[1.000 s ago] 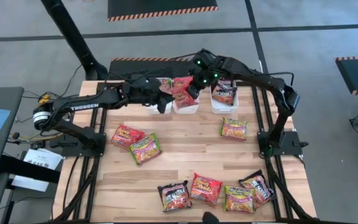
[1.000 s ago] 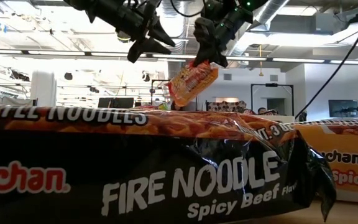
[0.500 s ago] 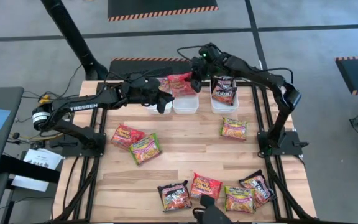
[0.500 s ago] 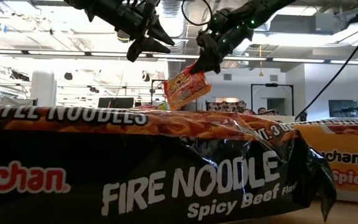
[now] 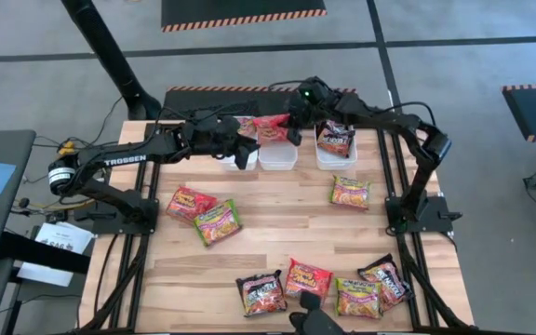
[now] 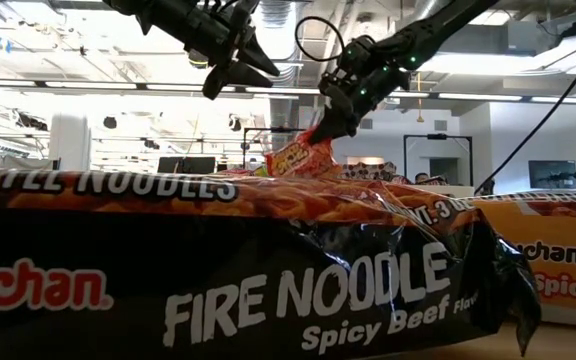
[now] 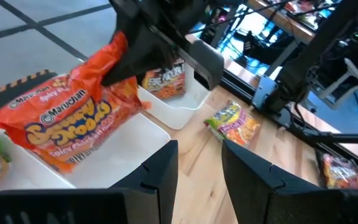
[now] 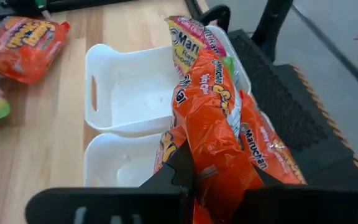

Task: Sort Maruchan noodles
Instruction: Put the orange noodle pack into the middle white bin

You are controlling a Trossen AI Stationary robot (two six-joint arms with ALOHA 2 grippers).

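Note:
Three white bins stand in a row at the table's far edge. My right gripper (image 5: pixel 293 127) is shut on a red-orange Maruchan packet (image 5: pixel 269 127) low over the middle bin (image 5: pixel 277 158). The right bin (image 5: pixel 335 156) holds a black packet (image 5: pixel 335 136). The left bin (image 8: pixel 129 87) has another packet (image 8: pixel 188 37) at its far end. My left gripper (image 7: pixel 199 168) hovers open just left of the held packet, above the left bin, with nothing between its fingers. My right gripper pinches the red-orange packet's end seam (image 8: pixel 207 169) between its two fingers. The fingers (image 6: pixel 325 122) slant down from the table's right. The packet hangs tilted below them over the middle bin. Whether its lower end (image 7: pixel 61 158) touches the bin, I cannot tell.
Loose packets lie on the table: two at the left (image 5: pixel 191 202) (image 5: pixel 217 221), one at the right (image 5: pixel 350 193), several along the near edge (image 5: pixel 307 281). A black packet (image 6: pixel 268 280) fills the low view's foreground.
My right gripper has come down toward the bins with the red-orange packet, and its wrist has rolled. The packet has sunk from well above the bins to just over them and hangs more tilted.

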